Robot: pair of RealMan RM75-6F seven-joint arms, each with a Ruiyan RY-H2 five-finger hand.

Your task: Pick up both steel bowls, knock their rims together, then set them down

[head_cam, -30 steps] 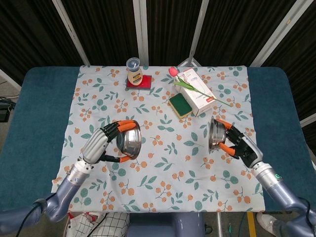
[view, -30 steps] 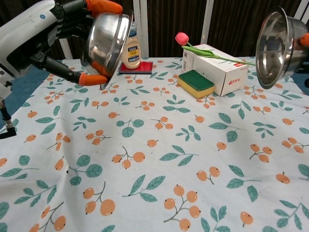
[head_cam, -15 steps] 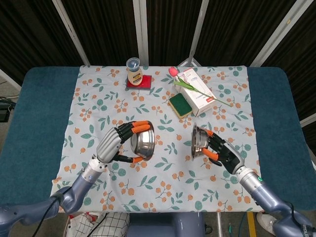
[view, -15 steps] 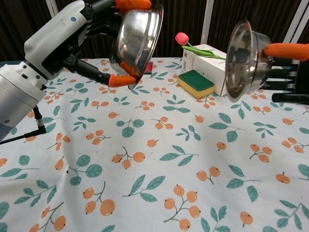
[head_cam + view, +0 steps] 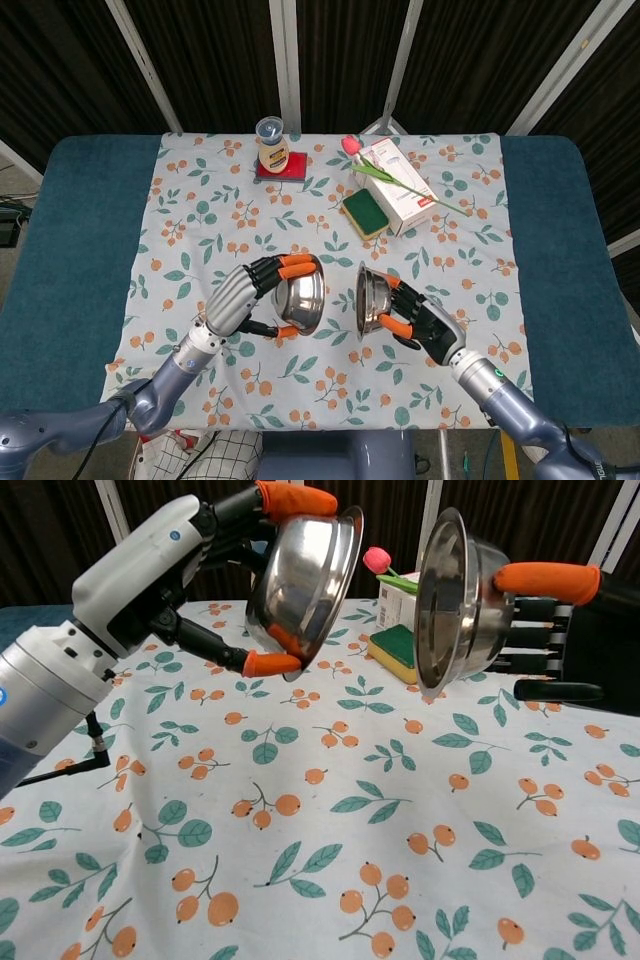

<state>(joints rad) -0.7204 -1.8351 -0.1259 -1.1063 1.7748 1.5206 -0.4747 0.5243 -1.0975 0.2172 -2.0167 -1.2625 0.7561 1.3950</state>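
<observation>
Two steel bowls are held in the air above the middle of the flowered cloth, tipped on edge with their openings facing each other. My left hand (image 5: 245,298) (image 5: 200,570) grips the left bowl (image 5: 300,297) (image 5: 305,580) from behind, orange fingertips over its rim. The right bowl (image 5: 371,301) (image 5: 450,600) is held by my right hand (image 5: 425,322) (image 5: 545,630) the same way. A narrow gap shows between the two rims; they do not touch.
At the back of the tablecloth (image 5: 330,370) stand a sauce bottle (image 5: 271,143) on a red coaster, a white box (image 5: 400,192) with a pink tulip (image 5: 352,146) lying across it, and a green sponge (image 5: 364,213).
Both hands have carried their bowls inward toward the middle. The gap between the rims has shrunk from wide to narrow.
</observation>
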